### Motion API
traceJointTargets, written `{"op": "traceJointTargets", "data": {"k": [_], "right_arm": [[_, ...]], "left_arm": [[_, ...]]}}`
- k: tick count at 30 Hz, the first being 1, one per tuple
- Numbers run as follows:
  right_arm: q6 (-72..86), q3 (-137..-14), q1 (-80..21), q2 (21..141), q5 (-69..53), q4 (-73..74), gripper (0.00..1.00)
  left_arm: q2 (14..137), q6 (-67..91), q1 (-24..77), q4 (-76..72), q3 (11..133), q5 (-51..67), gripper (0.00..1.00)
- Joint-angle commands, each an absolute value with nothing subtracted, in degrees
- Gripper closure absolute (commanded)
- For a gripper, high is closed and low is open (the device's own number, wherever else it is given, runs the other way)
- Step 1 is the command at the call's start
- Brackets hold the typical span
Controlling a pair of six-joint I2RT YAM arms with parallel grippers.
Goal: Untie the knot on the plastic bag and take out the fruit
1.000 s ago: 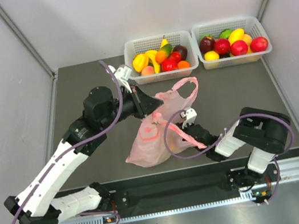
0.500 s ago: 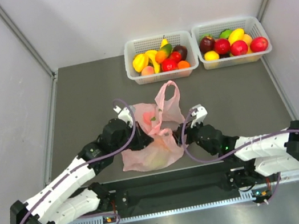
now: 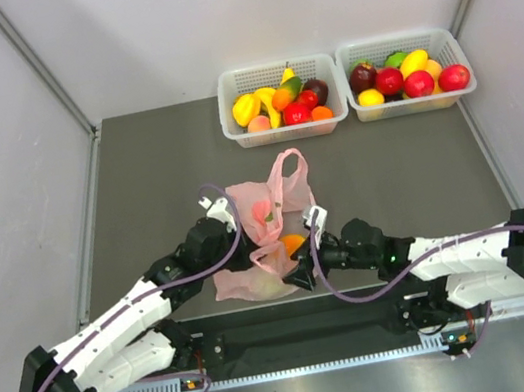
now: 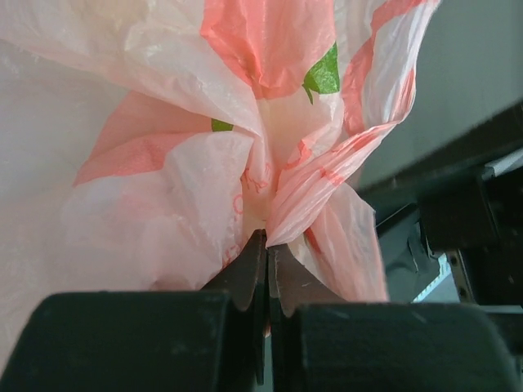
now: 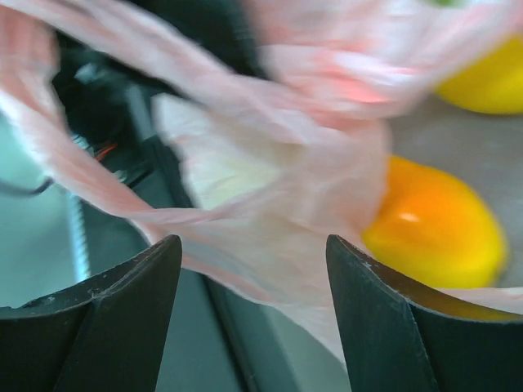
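Both my arms are stretched out low over the table [image 3: 137, 177]. They come in from the lower corners of the top view and meet at the plastic bag [image 3: 263, 211], which sits in the lower middle of the frame. My left gripper [image 4: 266, 245] has its jaws pressed together, pinching a bunched fold of the pink film. My right gripper [image 5: 253, 253] has its jaws spread wide, and the film is draped loosely across the gap. One handle loop [image 3: 302, 174] points toward the top of the frame. An orange fruit [image 5: 433, 220] sits partly under the film by my right fingers, and a yellow fruit [image 5: 490, 82] shows in the upper right of that view. The film has red print [image 4: 252, 181] and a green patch [image 4: 323, 77], but it's too crumpled to read, sorry.
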State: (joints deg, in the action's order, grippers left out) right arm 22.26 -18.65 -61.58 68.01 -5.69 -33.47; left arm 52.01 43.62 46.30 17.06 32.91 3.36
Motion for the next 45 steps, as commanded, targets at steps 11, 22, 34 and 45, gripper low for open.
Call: {"op": "traceJointTargets", "data": {"k": [11,22,34,45], "right_arm": [[16.26,-25.75,-66.62,66.89,-1.96,-21.46,0.26],[11.61,-26.37,-68.73,60.39,3.64,-21.79,1.0],[1.34,-29.97,-75.4,61.86,-24.25,-5.02,1.0],[-5.71,-42.36,-86.92,86.2,-22.77,7.29,0.98]], "left_arm": [[51.94,45.97,46.41,7.65,29.71,5.62,1.0],[50.1,45.35,46.32,12.65,33.04,0.54,1.0],[47.99,45.09,44.65,17.93,43.06,-16.52,1.0],[52.21,46.4,43.24,13.01,40.26,-12.92,1.0]]}}
